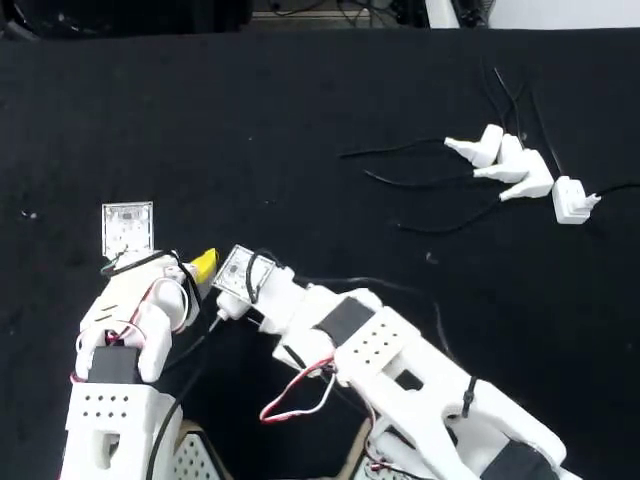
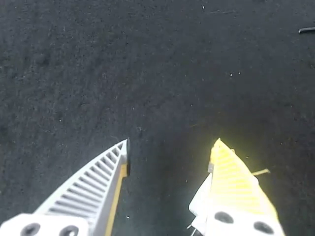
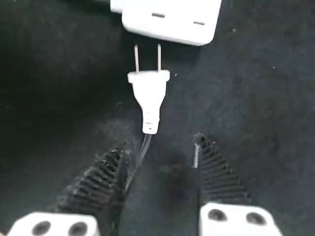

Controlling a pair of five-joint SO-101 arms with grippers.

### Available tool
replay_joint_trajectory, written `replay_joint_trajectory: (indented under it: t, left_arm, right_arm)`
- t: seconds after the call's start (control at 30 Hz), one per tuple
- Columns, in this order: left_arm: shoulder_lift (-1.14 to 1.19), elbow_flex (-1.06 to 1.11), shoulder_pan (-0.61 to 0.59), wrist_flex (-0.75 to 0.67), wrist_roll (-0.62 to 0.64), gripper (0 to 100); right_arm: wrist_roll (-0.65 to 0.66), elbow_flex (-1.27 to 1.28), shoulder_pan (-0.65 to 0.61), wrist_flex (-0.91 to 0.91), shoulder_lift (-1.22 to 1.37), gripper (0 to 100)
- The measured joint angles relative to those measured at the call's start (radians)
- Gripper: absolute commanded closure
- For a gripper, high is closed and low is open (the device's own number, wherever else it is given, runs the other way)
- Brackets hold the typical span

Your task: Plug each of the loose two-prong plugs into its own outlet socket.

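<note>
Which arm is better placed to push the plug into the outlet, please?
Right: the right gripper is open just behind the plug, whose prongs point at the outlet. The left gripper is open over bare cloth.

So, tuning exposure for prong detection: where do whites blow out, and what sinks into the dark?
Right wrist view: the outlet block glares nearly flat, yet its slots and the pronged plug show clearly. High view: the loose plugs wash out white; their black cords almost vanish on the table.
</note>
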Motion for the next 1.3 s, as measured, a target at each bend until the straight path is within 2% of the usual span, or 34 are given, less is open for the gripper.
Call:
replay_joint_trajectory:
  t: [0.3, 0.47, 0.63, 0.83, 1.07, 1.3]
  left_arm:
    - [0.000, 0.000, -0.002, 0.000, 0.000, 73]
    - [0.000, 0.000, -0.014, 0.038, 0.003, 73]
    - [0.000, 0.000, -0.012, 0.054, 0.003, 73]
    - [0.000, 0.000, -0.009, 0.054, 0.000, 73]
    - [0.000, 0.000, -0.011, 0.054, 0.000, 73]
    - [0.000, -0.015, -0.011, 0.054, 0.000, 73]
  right_arm:
    - [0.003, -0.176, 0.000, -0.009, 0.367, 83.0]
    - [0.014, -0.252, 0.003, -0.009, 0.476, 83.8]
    - [0.055, -0.276, 0.006, -0.009, 0.512, 99.1]
    - [0.080, -0.301, 0.028, -0.023, 0.546, 98.8]
    - [0.080, -0.299, 0.163, 0.061, 0.324, 98.8]
    - [0.081, -0.311, 0.172, 0.129, 0.015, 98.8]
